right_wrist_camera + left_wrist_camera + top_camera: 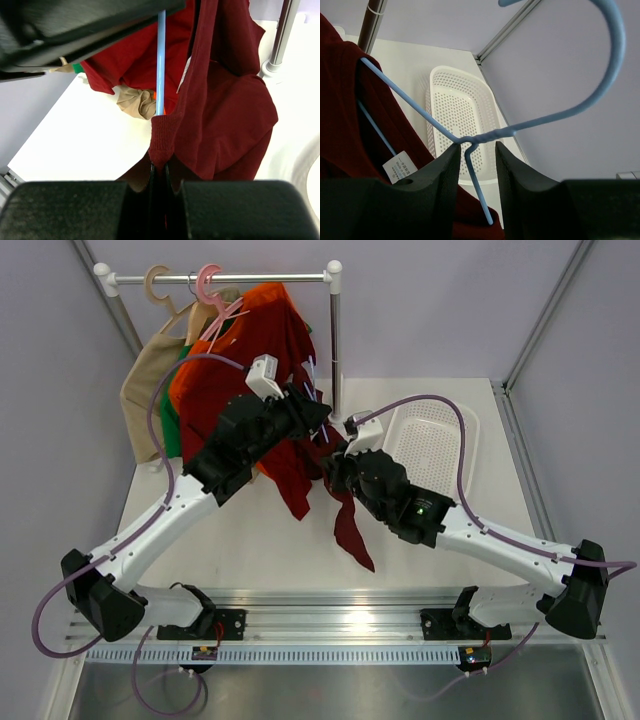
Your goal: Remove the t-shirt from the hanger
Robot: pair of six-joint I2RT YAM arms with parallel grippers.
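Note:
The pale blue wire hanger (pixel 546 117) is off the rail, its hook free in the air. My left gripper (pixel 476 150) has one finger on each side of the twisted neck and is closing on it where the wires meet; a narrow gap still shows between the fingers. From the hanger hangs the dark maroon t-shirt (pixel 350 525), its white label showing in the left wrist view. My right gripper (pixel 160 167) is shut on the ribbed collar edge of the t-shirt (pixel 225 115), right beside the hanger's wire (pixel 161 60). In the top view both grippers meet near the rack post, left gripper (pixel 322 418) above right gripper (pixel 335 465).
A white perforated basket (pixel 435 440) lies at the right of the table. The rack's rail (pixel 260 278) carries a pink hanger (pixel 212 290), a beige hanger (pixel 158 282), a red shirt (pixel 215 390), an orange shirt (pixel 270 300) and a beige garment (pixel 150 380). The rack post (pixel 336 330) stands close behind the grippers.

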